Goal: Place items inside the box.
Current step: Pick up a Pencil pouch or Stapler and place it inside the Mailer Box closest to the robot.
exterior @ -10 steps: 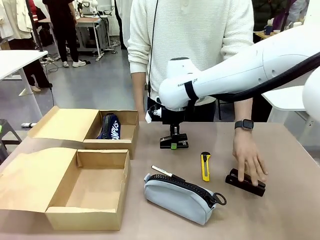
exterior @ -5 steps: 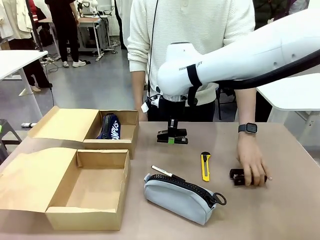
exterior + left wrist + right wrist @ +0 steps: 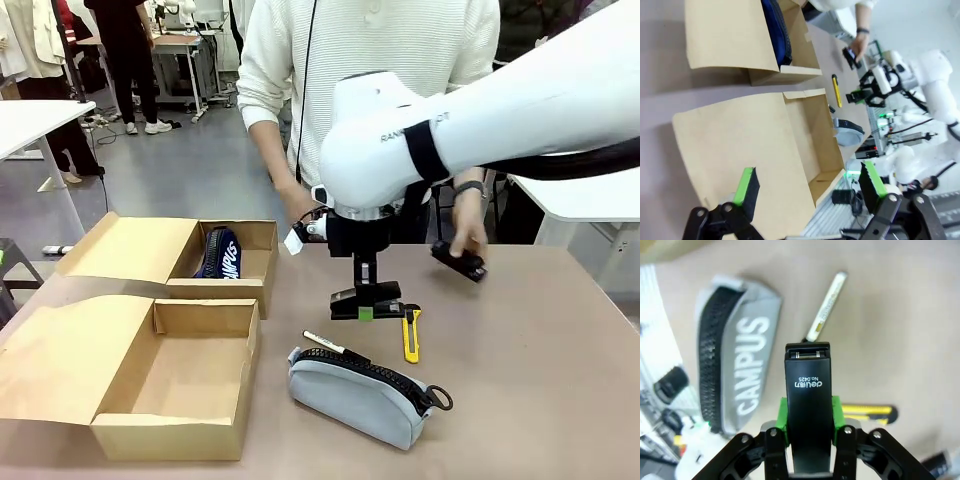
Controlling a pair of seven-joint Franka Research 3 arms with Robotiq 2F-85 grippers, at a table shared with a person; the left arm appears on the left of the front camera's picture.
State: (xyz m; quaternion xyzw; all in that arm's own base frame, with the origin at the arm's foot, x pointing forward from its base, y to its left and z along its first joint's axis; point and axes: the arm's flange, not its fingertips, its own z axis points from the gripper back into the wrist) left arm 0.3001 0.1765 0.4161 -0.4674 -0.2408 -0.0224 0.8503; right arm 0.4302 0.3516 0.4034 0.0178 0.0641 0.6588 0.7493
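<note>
My right tool (image 3: 366, 303) is clenched on the small black stapler (image 3: 808, 390), mid-frame above the surface (image 3: 560, 400) and well right of the wide brown cardboard box (image 3: 170, 438) at lower left. The stapler looks rigid, compact, fairly hefty and smooth-sided, so I judge the mid-body pinch right. Its rear end sticks out past my pads (image 3: 783, 415). My left tool (image 3: 807, 187) hangs released.

The box (image 3: 165, 438) lies left of the zippered pouch (image 3: 360, 395) on the tabletop (image 3: 560, 400). The marker (image 3: 330, 346) lies just behind it, the utility knife (image 3: 411, 335) behind and right.
</note>
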